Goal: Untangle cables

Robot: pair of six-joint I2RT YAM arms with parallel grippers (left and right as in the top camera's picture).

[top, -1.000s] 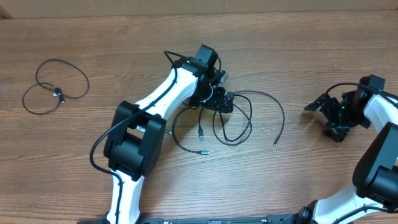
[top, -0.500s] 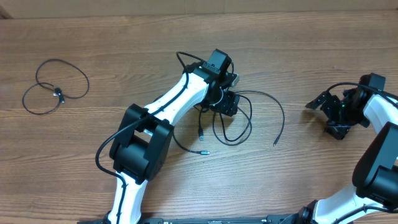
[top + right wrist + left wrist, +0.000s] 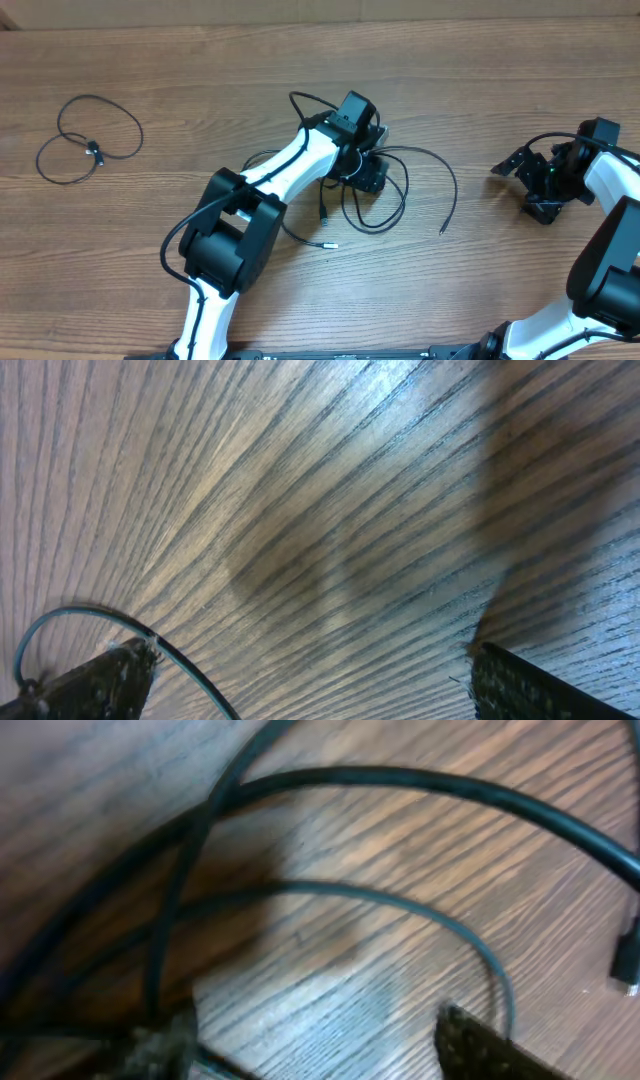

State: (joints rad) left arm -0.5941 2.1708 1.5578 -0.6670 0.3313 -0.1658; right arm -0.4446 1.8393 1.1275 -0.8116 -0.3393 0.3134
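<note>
The left arm (image 3: 290,165) has swung a little to the right since the earlier overhead view, carrying its wrist farther over the heap, while the right arm has not shifted. From overhead, the left fingers (image 3: 372,178) sit right on top of the tangled cables (image 3: 403,195), which lie in crossing loops at the middle of the wooden surface (image 3: 200,80); the arm's white link and black wrist cover the upper left part of the heap. A loose coil (image 3: 93,149) lies by itself far to the left, well apart. The right fingers (image 3: 508,167) hang over bare wood near the right edge, clear of the heap. In the left wrist view, blurred, the left fingers (image 3: 485,1045) stand apart at the bottom corners, with black cables (image 3: 430,785) curving across the wood between and beyond them and a plug (image 3: 628,960) at the right edge. In the right wrist view the right fingers (image 3: 540,685) are also spread, gripping nothing, and a thin dark wire (image 3: 80,609) arcs beside the left-hand one.
</note>
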